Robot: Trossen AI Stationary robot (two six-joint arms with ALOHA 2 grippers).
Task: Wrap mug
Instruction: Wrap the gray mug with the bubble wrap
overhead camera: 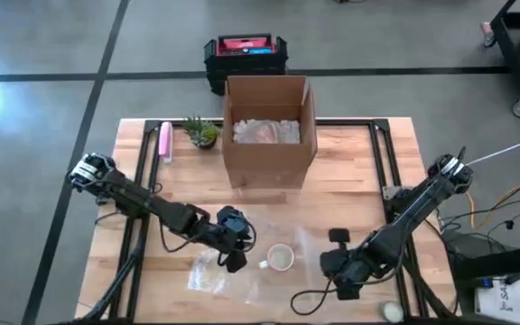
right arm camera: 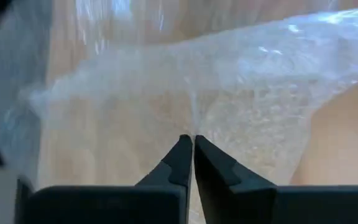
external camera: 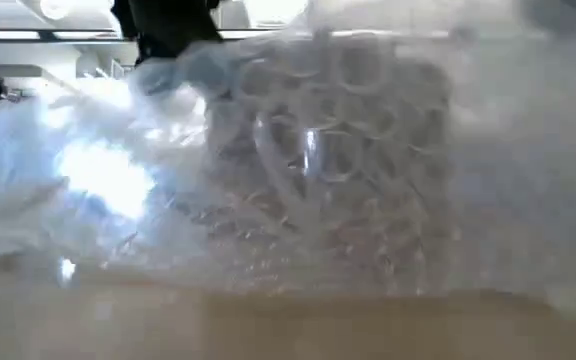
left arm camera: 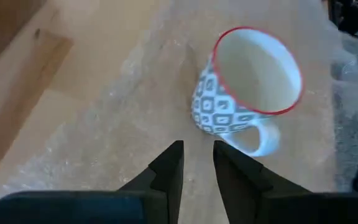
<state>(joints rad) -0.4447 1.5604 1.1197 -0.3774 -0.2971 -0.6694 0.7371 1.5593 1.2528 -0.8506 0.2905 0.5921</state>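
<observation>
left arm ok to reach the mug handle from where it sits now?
Probably yes. The left gripper hangs just short of the mug, fingers slightly apart, with the handle facing it. Only flat bubble wrap lies between. The right gripper, shut on the wrap's far edge, stays clear.

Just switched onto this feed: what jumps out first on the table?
The patterned mug with a red rim stands upright on clear bubble wrap at the table's near middle. The right gripper pinches the wrap's edge, lifting it; the left gripper hovers beside the mug's handle. Behind stands an open cardboard box.
</observation>
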